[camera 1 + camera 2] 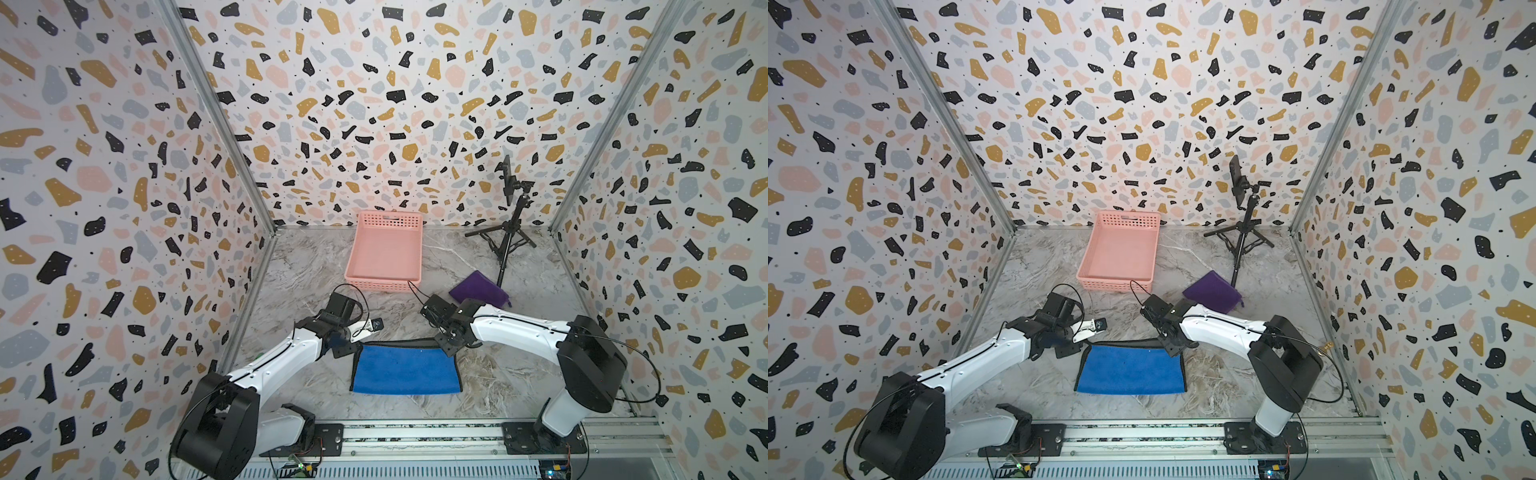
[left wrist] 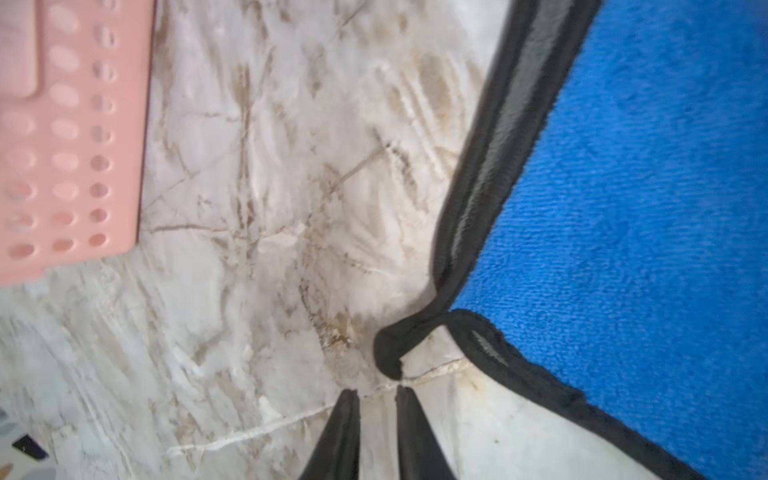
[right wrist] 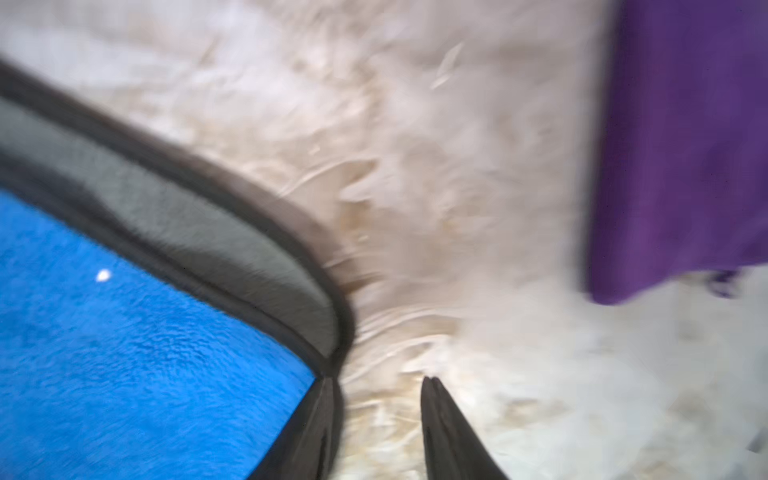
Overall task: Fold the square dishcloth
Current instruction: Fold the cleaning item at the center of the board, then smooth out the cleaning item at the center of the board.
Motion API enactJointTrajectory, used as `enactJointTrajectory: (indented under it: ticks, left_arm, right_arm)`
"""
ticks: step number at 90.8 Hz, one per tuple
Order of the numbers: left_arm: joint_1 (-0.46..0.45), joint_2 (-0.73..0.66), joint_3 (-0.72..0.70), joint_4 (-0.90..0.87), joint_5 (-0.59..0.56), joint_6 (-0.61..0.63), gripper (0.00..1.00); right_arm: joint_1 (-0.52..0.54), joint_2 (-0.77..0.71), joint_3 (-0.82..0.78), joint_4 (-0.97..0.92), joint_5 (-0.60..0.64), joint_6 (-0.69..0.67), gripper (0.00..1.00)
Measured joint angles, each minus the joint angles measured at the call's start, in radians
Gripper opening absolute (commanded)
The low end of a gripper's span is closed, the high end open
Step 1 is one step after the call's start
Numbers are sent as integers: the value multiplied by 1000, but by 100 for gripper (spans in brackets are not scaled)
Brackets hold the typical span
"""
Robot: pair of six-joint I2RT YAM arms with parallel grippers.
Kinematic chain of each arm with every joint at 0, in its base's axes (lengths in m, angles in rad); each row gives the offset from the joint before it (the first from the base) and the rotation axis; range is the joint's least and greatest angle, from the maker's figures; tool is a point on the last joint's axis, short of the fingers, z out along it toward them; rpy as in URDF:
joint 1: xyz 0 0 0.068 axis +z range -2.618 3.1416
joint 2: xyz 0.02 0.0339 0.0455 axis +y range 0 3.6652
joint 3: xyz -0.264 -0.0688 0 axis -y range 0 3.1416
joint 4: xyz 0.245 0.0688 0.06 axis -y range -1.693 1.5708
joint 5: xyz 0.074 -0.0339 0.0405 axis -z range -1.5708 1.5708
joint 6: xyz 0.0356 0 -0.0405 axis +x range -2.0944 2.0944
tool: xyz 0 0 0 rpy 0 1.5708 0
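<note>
**Marble counter (image 1: 478, 266): one fold looks done, one likely left**

Your blue dishcloth (image 1: 405, 370) lies flat near the counter's front edge, midway between the two arms. It is a rectangle, wider than deep, so I judge the first half-fold made. A grey strip of underside shows along its far edge, so the layers don't quite match.

Your left end effector (image 2: 376, 390) sits just off the cloth's far left corner, jaws slightly apart with nothing between them. Your right end effector (image 3: 378, 380) is also parted and empty, beside the far right corner. You probably still have a second fold to make.
</note>
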Motion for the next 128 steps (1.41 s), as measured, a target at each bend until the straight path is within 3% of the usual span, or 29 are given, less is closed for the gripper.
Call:
enactJointTrajectory:
  ticks: [6,13,19,29,35,54,65,81,97,110,123,128]
  left_arm:
    - [0,-21,0,3,-20,4,39]
    - [0,-64,0,-13,-32,7,40]
    - [-3,-103,0,-40,-32,8,40]
    - [-50,-174,0,-100,-24,1,40]
    - [-91,-200,0,-124,-17,-17,37]
    - [-174,-132,0,-119,-18,-98,30]
    - [-192,-42,-3,-71,-53,-130,30]
    - [-191,-7,-20,-11,-111,-130,41]
    - [-154,29,-14,17,-138,-86,42]
    - [-92,96,14,2,-138,-44,40]
    - [-85,121,30,-19,-112,-27,6]
    - [-85,125,32,-23,-97,-15,0]
  right_arm:
    - [0,-45,-3,11,51,8,46]
    - [-1,-96,-16,24,72,17,51]
    - [-3,-129,-39,37,57,24,49]
    - [-5,-189,-118,96,-61,46,37]
    - [-6,-224,-174,131,-167,70,36]
    - [-26,-195,-226,234,-400,129,48]
    - [-60,-193,-262,267,-403,156,69]
    - [-90,-253,-324,272,-351,175,73]
    - [-96,-232,-325,287,-375,182,66]
    - [-100,-205,-336,314,-416,197,50]
    - [-104,-205,-341,338,-446,202,28]
    - [-105,-205,-343,348,-453,207,24]
